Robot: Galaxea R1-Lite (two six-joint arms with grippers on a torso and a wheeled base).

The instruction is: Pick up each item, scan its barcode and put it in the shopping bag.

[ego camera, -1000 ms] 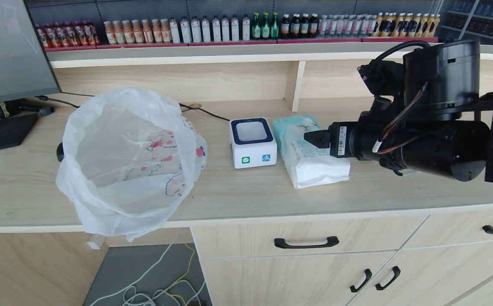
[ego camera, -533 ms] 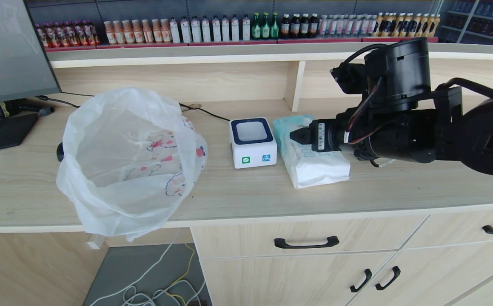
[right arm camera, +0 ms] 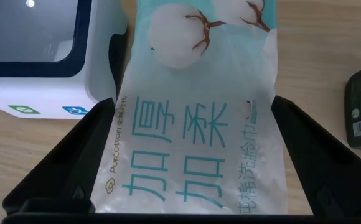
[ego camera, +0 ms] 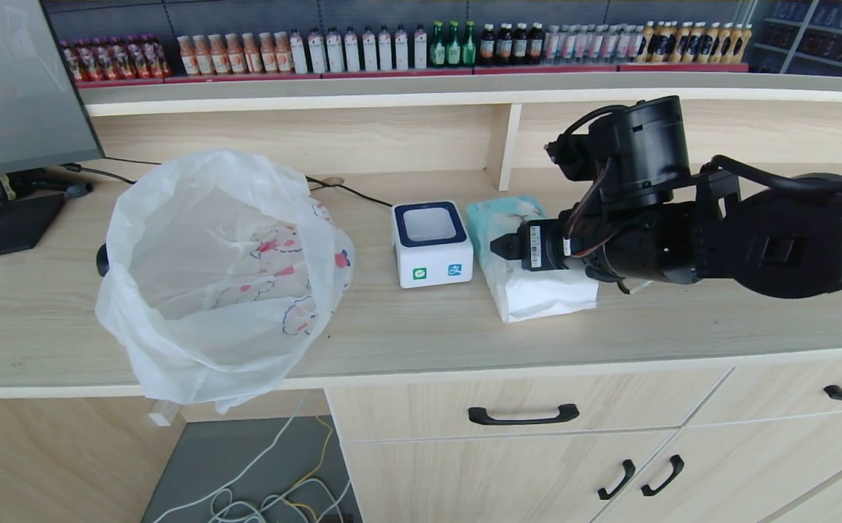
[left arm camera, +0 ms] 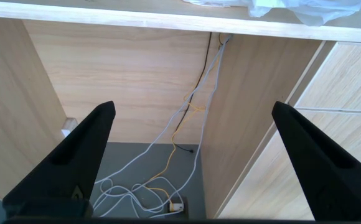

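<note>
Tissue pack (ego camera: pixel 537 272) lies flat on the desk (ego camera: pixel 406 327), just beside the white scanner (ego camera: pixel 431 243), on the robot's right of it. Its two long sides are free, so they are easy to grab.

The right gripper (right arm camera: pixel 193 102) hangs low over the pack. Its fingers are wide apart, one by each long side. I think it is getting ready to squeeze the pack. It has not closed on it yet.

The scanner sits in the middle of the desk with its window facing up, so a barcode can be held over it. I cannot see the pack's barcode.

The shopping bag (ego camera: pixel 221 276) stands well apart on the other side of the scanner. Its mouth is wide open, so things can drop right in.

The left gripper (left arm camera: pixel 193 109) is held nearly level in front of the desk. Its fingers are apart and hold nothing, and it is out of the way.
</note>
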